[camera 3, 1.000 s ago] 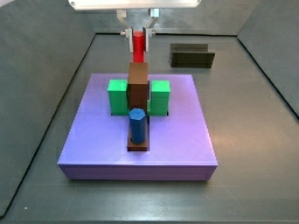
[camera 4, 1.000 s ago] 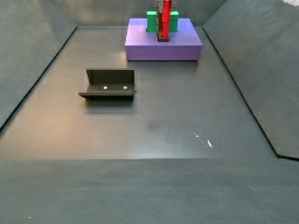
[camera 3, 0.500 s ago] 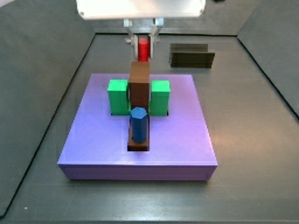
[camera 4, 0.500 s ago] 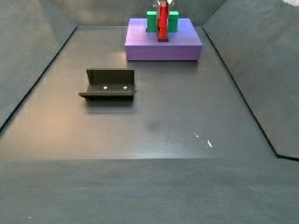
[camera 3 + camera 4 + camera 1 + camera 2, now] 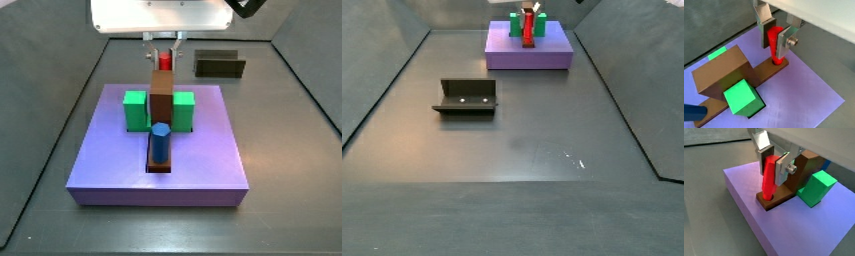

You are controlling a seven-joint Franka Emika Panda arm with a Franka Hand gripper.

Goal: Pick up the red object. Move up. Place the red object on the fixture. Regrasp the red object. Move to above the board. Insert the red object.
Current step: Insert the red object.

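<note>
The red object (image 5: 773, 44) is an upright red peg. Its lower end sits in a hole at the far end of the brown base (image 5: 759, 76) on the purple board (image 5: 201, 165). My gripper (image 5: 774, 36) is shut on its upper part, one silver finger on each side. Both show in a wrist view, the gripper (image 5: 773, 164) above and the red object (image 5: 768, 178) reaching down into the brown base (image 5: 779, 198). In both side views the red object (image 5: 164, 61) (image 5: 528, 32) stands at one end of the board under the gripper (image 5: 163, 45) (image 5: 529, 12).
On the board a tall brown block (image 5: 159, 96) stands between two green blocks (image 5: 135, 110) (image 5: 183, 110), and a blue peg (image 5: 158, 143) stands near the front. The fixture (image 5: 466, 97) stands on the grey floor away from the board (image 5: 529, 57). Dark walls enclose the floor.
My gripper has come down with the red object. The peg's lower end has gone from above the board into the brown base.
</note>
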